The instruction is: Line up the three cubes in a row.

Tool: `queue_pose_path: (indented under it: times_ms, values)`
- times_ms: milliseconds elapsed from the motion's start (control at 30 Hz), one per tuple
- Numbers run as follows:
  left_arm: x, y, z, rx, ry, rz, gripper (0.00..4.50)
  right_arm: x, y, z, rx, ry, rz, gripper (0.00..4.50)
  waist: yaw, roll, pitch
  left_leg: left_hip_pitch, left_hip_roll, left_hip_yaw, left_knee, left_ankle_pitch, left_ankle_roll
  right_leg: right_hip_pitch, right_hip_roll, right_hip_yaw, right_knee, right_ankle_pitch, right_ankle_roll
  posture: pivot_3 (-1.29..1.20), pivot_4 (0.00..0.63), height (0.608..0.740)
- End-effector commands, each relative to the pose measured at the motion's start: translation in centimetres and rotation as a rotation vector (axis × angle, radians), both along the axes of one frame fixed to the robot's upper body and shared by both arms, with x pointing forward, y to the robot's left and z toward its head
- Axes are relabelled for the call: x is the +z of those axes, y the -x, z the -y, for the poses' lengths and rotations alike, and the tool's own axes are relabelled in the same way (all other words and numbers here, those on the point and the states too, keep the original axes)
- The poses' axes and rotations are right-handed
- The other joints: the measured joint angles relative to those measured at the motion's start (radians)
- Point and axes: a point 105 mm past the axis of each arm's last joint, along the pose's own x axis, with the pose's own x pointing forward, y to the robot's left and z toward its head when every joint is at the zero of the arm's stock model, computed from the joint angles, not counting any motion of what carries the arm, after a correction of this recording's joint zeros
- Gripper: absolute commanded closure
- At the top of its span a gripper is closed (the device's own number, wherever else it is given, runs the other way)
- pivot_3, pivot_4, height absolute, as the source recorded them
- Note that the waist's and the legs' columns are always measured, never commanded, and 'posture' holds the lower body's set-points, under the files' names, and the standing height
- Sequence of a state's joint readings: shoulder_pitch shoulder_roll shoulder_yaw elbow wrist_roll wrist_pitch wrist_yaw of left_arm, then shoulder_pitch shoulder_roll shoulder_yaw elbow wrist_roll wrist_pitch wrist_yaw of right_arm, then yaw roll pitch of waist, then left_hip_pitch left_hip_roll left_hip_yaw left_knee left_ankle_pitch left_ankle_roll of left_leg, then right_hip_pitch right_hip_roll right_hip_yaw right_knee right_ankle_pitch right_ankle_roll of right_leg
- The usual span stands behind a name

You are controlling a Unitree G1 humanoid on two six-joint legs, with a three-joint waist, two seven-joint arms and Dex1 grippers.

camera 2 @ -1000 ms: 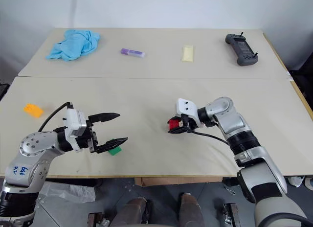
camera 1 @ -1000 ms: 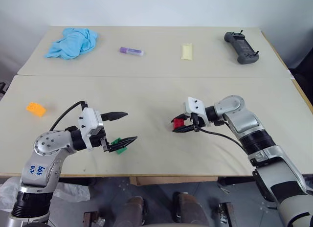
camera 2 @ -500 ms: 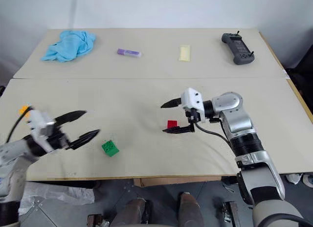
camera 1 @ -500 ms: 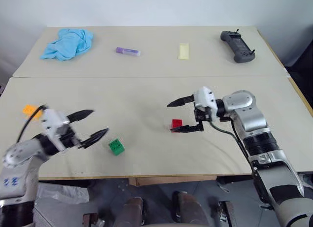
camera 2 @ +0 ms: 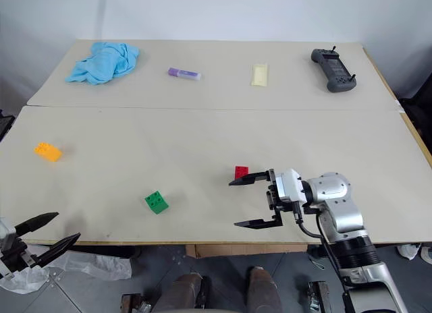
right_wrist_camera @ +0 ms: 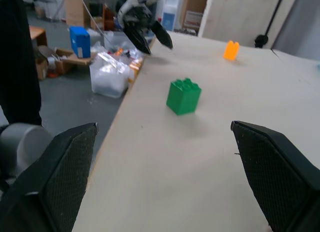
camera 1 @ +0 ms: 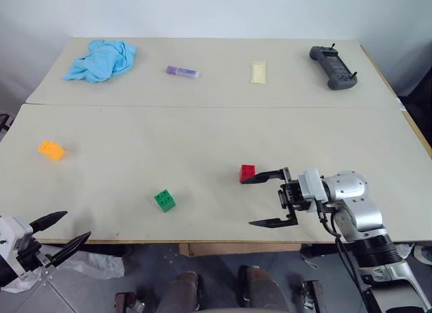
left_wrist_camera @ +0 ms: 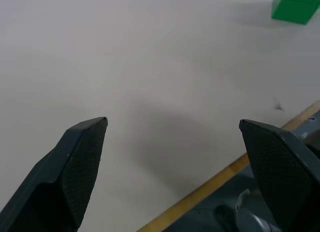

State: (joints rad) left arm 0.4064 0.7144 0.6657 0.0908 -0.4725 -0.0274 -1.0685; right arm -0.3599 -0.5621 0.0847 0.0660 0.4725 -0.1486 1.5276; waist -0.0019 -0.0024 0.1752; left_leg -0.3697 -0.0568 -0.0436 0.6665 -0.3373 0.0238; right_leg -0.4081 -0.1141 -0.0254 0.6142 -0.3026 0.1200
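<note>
Three studded cubes lie apart on the near table. The orange-yellow cube (camera 1: 51,150) is at the far left, the green cube (camera 1: 164,200) is nearer the front, and the red cube (camera 1: 248,173) sits right of centre. My right gripper (camera 1: 247,202) is open just in front of the red cube, one fingertip close beside it, nothing between the fingers. My left gripper (camera 1: 77,224) is open and empty past the front left edge, well left of the green cube. The right wrist view shows the green cube (right_wrist_camera: 184,95), the orange-yellow cube (right_wrist_camera: 230,50) and the left gripper (right_wrist_camera: 150,37).
On the far table lie a blue cloth (camera 1: 101,59), a purple bar (camera 1: 182,71), a pale yellow bar (camera 1: 258,72) and a black controller (camera 1: 332,65). A seam (camera 1: 202,105) divides the two tables. The front edge (camera 1: 202,243) runs just below my right gripper.
My right gripper opened, let go of the red cube and drew back toward the front edge. My left gripper pulled away from the green cube, leftward and off the front edge.
</note>
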Motion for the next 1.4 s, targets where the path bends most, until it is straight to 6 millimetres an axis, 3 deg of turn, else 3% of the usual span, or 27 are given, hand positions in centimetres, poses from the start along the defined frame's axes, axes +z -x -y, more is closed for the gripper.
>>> queue_pose_path:
  times_ms: [33, 167, 367, 567, 667, 900, 1067, 1200, 1400]
  values:
    - [1.7, -0.9, 2.5, -0.116, 0.006, 0.058, 0.00, 0.6, 0.0, 0.8, -0.027, -0.017, 0.031, 0.03, 0.000, 0.000, 0.000, 0.000, 0.000, 0.000, 0.000, 0.000, 0.000, 0.000, 0.000, 0.000, 0.000, 0.000, 0.000, 0.00, 0.150, 0.740]
    - [2.4, -2.1, 7.7, -0.314, 0.021, 0.065, 0.00, 0.6, -0.3, 1.1, -0.045, -0.010, 0.048, 0.03, 0.002, 0.000, 0.000, 0.000, 0.000, 0.000, 0.001, 0.000, 0.000, 0.001, 0.000, 0.000, 0.000, 0.000, 0.000, 0.00, 0.150, 0.740]
    - [2.6, -4.5, 12.4, -0.379, 0.103, 0.106, 0.00, 0.7, -0.2, 0.5, -0.033, -0.007, 0.042, 0.03, -0.002, 0.001, 0.000, 0.000, 0.000, 0.001, 0.000, 0.000, 0.000, -0.001, 0.001, 0.000, 0.001, 0.000, 0.000, 0.00, 0.150, 0.740]
    - [1.5, -5.2, 14.2, -0.384, 0.162, 0.087, 0.00, 0.8, 0.0, 0.0, -0.039, -0.006, 0.056, 0.03, -0.001, 0.001, 0.000, 0.000, 0.001, 0.001, 0.000, 0.000, -0.001, -0.001, 0.002, 0.000, 0.005, 0.000, 0.000, 0.00, 0.150, 0.740]
    - [-0.3, -5.7, 14.7, -0.391, 0.118, 0.065, 0.93, 0.6, 0.2, -0.2, -0.050, 0.004, 0.060, 0.00, 0.003, 0.001, 0.000, 0.000, 0.000, 0.001, 0.002, 0.000, -0.001, -0.001, 0.002, 0.000, 0.004, 0.000, 0.000, 0.00, 0.150, 0.740]
    - [-0.5, -6.8, 15.3, -0.398, 0.125, 0.094, 3.05, 0.7, 0.3, -0.2, -0.074, 0.002, 0.069, 0.00, 0.003, 0.001, 0.000, 0.000, 0.000, 0.001, 0.002, 0.000, -0.001, -0.001, 0.001, 0.000, 0.003, 0.000, 0.000, 0.00, 0.150, 0.740]
    - [2.2, -7.1, 16.5, -0.541, 0.118, 0.198, 3.05, 0.7, 0.2, 0.3, -0.118, 0.009, 0.078, 0.00, 0.003, 0.001, 0.000, -0.001, 0.000, 0.001, 0.002, 0.000, -0.001, -0.001, 0.001, 0.000, 0.004, 0.000, 0.000, 0.00, 0.150, 0.740]
    - [5.3, -9.5, 16.1, -0.637, 0.029, 0.243, 3.05, 0.9, -0.2, 1.9, -0.186, 0.026, 0.066, 0.00, 0.010, 0.001, 0.000, -0.002, 0.000, -0.001, 0.007, 0.000, -0.001, 0.000, 0.002, -0.002, 0.005, 0.000, 0.000, 0.00, 0.150, 0.740]
    - [7.2, -13.3, 18.0, -0.804, -0.027, 0.231, 3.05, 0.5, -0.7, 4.2, -0.305, 0.048, 0.039, 0.00, 0.017, 0.001, 0.000, -0.001, -0.001, 0.000, 0.010, 0.000, -0.001, 0.000, 0.002, -0.002, 0.007, 0.000, 0.000, 0.00, 0.150, 0.740]
